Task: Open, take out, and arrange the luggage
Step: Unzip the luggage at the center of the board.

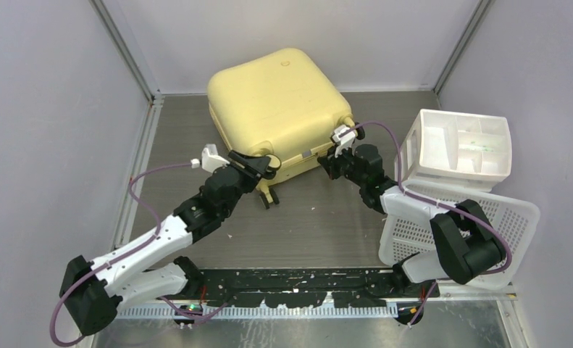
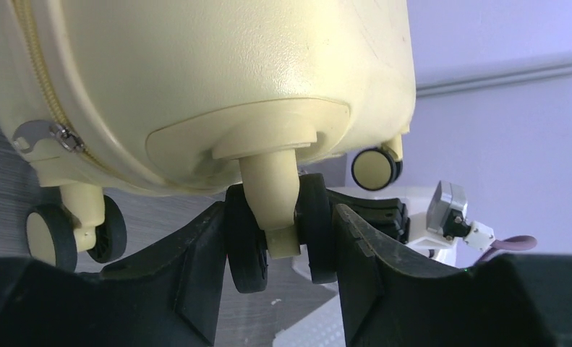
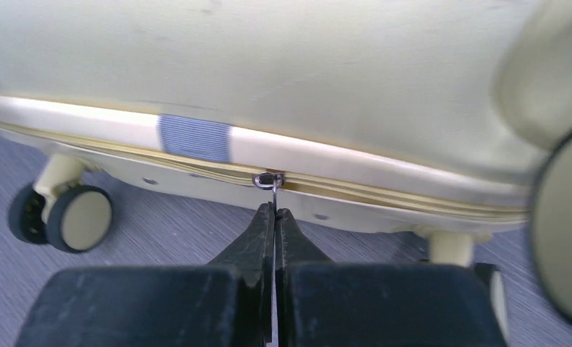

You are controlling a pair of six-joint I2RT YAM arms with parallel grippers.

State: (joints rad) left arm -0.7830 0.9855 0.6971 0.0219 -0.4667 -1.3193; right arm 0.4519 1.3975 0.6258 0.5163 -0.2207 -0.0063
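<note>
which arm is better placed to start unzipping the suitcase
Right. The right hand is shut on the zipper pull at the suitcase seam. The left hand clamps a wheel, so it likely steadies the case instead.

luggage (image 1: 279,101) centre back on table (image 1: 319,225), drawer bin (image 1: 461,145) right, seemingly atop basket (image 1: 515,217)

Luggage (image 1: 276,101) pale yellow; zip pull (image 3: 274,182) silver; caster (image 2: 268,217) cream with black tyres. Seam patch (image 3: 194,137) blue-grey, finely striped. Basket (image 1: 515,214) white, perforated, right edge; tabletop (image 1: 327,217) grey, wood-grained.
</note>
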